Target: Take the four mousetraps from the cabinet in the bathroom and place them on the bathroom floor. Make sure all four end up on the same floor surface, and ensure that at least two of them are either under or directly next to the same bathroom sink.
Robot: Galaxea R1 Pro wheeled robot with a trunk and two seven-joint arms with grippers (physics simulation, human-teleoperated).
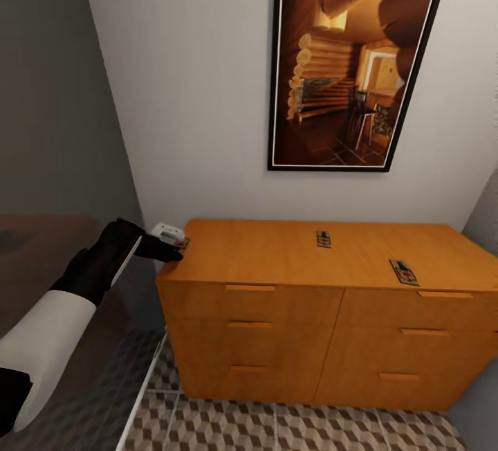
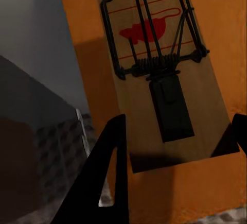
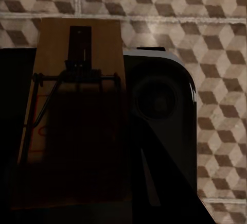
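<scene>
Left gripper [image 1: 168, 243] is at the back left corner of the cabinet [image 1: 277, 313] top, black wrist and white forearm reaching in from the head view's left edge. In the left wrist view its two dark fingers [image 2: 105, 183] stand spread wide, one on either side of a mousetrap [image 2: 164, 74] seen against the orange top; the near end of the board sits between the fingers, but contact can't be told, nor whether they are clamped on it. That trap shows black wire, a coil spring and a red mouse mark. In the head view it is only a sliver [image 1: 181, 243] at the gripper tip. Two more traps lie flat on the cabinet top, well apart: one mid-top toward the back [image 1: 323, 238], one toward the right front [image 1: 404, 272]. Framed picture [image 1: 356, 57] hangs on the wall above. Cube-pattern bathroom floor [image 1: 277, 430] runs in front of the cabinet. Right wrist view: a fourth trap [image 3: 72, 116] in heavy shadow, close to the camera, with the tiled floor [image 3: 216, 28] behind it and a dark rounded robot part [image 3: 159, 110] beside it. It looks held, but the right gripper's fingers are too dark to make out, so its state can't be told.
</scene>
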